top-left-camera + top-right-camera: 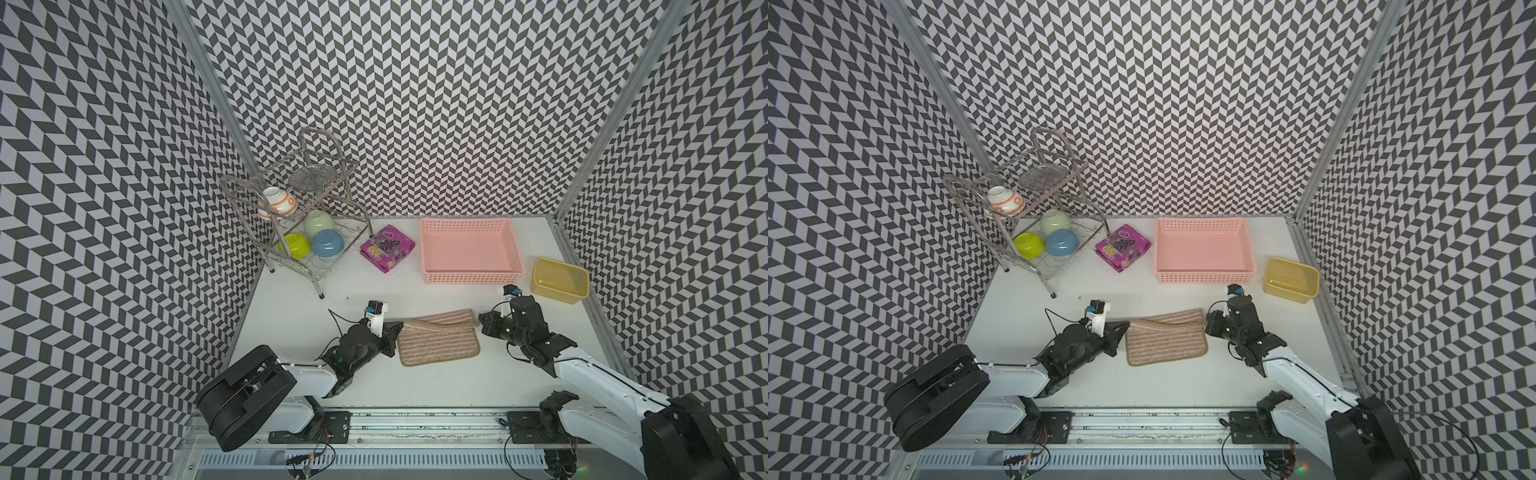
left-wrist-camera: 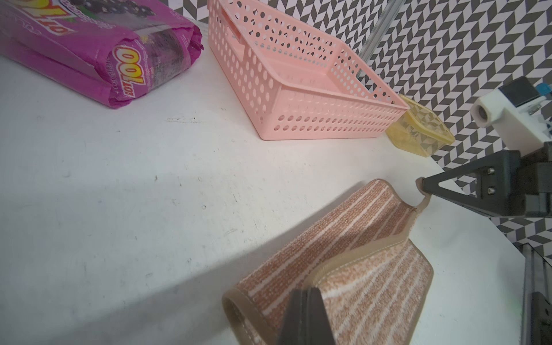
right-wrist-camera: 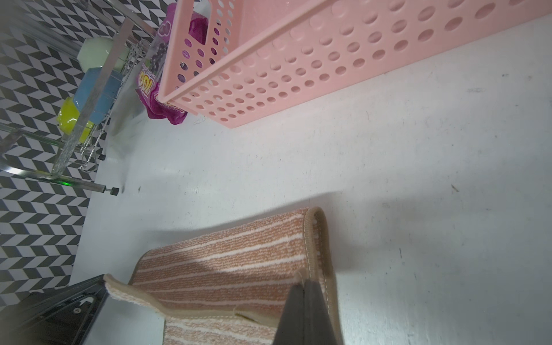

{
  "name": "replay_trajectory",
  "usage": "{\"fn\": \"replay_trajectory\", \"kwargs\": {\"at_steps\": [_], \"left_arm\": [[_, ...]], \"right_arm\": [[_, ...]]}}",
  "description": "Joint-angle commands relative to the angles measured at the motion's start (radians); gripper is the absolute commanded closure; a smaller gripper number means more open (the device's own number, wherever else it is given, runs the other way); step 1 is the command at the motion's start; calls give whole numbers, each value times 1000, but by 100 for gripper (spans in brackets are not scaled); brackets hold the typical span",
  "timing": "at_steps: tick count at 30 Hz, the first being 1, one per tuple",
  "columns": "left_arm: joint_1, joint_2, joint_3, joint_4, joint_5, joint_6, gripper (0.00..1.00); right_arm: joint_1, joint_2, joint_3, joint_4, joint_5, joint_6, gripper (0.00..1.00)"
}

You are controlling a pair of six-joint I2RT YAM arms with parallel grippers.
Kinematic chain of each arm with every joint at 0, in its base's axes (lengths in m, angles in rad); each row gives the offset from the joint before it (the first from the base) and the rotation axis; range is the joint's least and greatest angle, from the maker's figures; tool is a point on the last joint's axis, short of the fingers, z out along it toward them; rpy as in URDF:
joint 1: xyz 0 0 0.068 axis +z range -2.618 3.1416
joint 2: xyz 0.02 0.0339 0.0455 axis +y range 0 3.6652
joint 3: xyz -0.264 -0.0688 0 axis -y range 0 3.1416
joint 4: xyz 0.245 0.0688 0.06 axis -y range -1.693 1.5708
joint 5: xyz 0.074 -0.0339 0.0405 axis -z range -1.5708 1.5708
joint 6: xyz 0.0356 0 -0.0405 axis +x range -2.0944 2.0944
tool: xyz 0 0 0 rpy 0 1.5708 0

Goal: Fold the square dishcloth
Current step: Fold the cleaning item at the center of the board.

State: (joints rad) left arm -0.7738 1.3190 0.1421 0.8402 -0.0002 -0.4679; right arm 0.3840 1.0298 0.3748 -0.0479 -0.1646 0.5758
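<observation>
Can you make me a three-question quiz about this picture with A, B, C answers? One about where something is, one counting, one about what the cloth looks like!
1. Where is the pink basket?
A) on the floor
B) on the table, beyond the square dishcloth
C) up in the air

2. How many bowls sit on the lower shelf of the dish rack?
A) one
B) six
C) three

3. How is the square dishcloth?
A) doubled over, left gripper and right gripper shut on its ends
B) spread flat
C) stuffed in the basket

1 B: it stands past the cloth.
2 C: pale green bowl, lime bowl, blue bowl.
3 A: layers overlap, both ends pinched.
</observation>
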Motion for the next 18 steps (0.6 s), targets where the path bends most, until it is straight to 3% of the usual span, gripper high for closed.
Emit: {"fn": "replay_trajectory", "kwargs": {"at_steps": [1,18], "left_arm": [[-28,-24,-13,-41,-34,-26,100],[-142,-95,-54,-127,-131,-89,100]], "right_arm": [[1,-25,-4,-17,-29,-17,100],[15,-80,-47,-68,-50,-11,100]]}}
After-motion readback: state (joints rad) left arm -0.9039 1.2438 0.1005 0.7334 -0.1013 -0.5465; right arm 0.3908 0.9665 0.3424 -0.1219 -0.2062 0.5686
